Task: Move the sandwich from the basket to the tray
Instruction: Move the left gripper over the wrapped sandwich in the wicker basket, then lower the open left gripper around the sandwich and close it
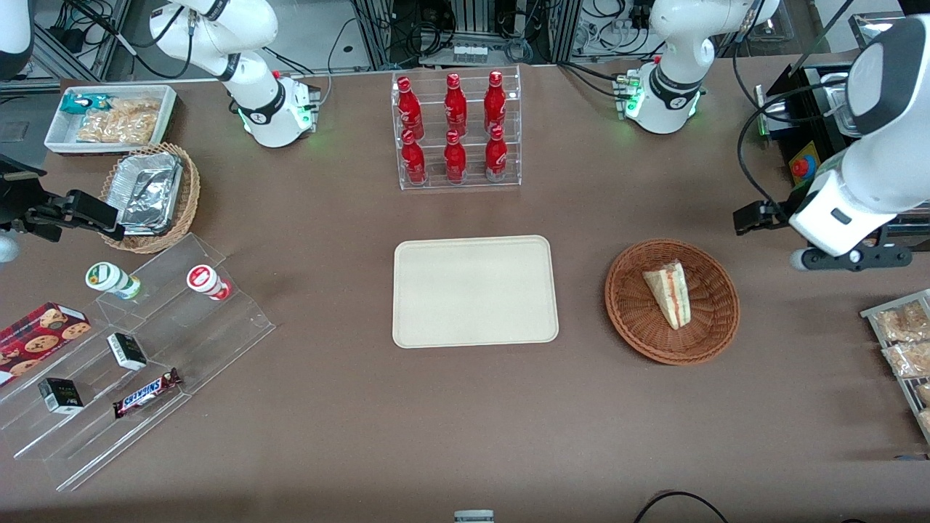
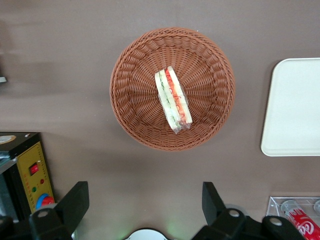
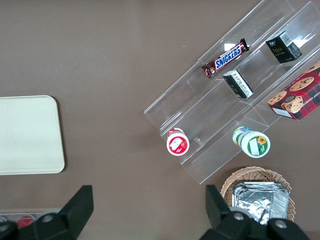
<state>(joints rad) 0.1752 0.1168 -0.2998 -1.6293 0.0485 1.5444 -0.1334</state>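
Observation:
The sandwich [image 1: 672, 294] [image 2: 173, 100], a clear-wrapped white wedge with red and green filling, lies in the middle of the round reddish-brown wicker basket [image 1: 626, 319] [image 2: 131, 100]. The cream rectangular tray [image 1: 475, 290] [image 2: 295, 107] sits beside the basket, toward the parked arm's end, with nothing on it. My gripper [image 1: 759, 216] [image 2: 145, 195] hangs high above the table. It is just off the basket's rim, toward the working arm's end and a little farther from the front camera. Its fingers [image 2: 75, 200] stand wide apart, open, with only bare table between them.
A clear rack of red bottles [image 1: 456, 131] stands farther from the front camera than the tray. A wire rack of packed snacks [image 1: 904, 341] and a control box with a red button [image 2: 32, 175] sit toward the working arm's end. Stepped acrylic shelves [image 1: 145, 349] lie toward the parked arm's end.

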